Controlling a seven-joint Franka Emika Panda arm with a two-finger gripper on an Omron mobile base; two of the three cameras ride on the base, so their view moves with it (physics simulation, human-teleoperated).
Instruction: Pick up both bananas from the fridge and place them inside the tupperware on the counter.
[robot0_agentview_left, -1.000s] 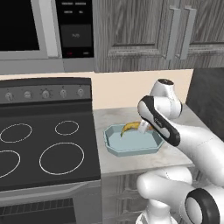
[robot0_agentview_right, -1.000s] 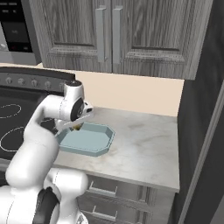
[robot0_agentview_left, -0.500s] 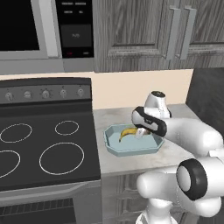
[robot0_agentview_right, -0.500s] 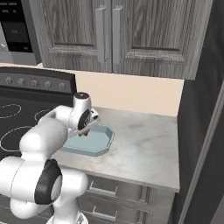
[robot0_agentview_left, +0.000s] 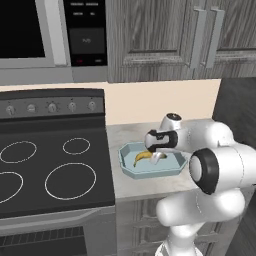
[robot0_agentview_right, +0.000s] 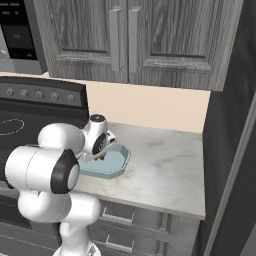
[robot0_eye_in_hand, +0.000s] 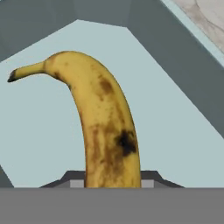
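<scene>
One yellow banana (robot0_eye_in_hand: 105, 118) with brown spots and a dark tip is held low inside the light blue tupperware (robot0_eye_in_hand: 39, 131), close over its floor. My gripper (robot0_eye_in_hand: 111, 179) is shut on the banana's lower end, a dark finger tip (robot0_eye_in_hand: 72, 178) on each side. From the left base the banana (robot0_agentview_left: 141, 157) lies in the tupperware (robot0_agentview_left: 150, 173) with the gripper (robot0_agentview_left: 158, 155) over its right end. From the right base the hand (robot0_agentview_right: 101, 151) covers the tupperware's (robot0_agentview_right: 116, 169) left half. The other banana is out of view.
The tupperware stands on the marbled counter (robot0_agentview_right: 165, 165) beside the black stovetop (robot0_agentview_left: 50, 170). Dark wood cabinets (robot0_agentview_right: 125, 40) hang above, and a microwave (robot0_agentview_left: 30, 35) sits over the stove. A tall dark grey panel (robot0_agentview_right: 227, 130) closes the counter's right end.
The hand has come down with the banana from above the tupperware to just inside it, and the arm's elbow has risen.
</scene>
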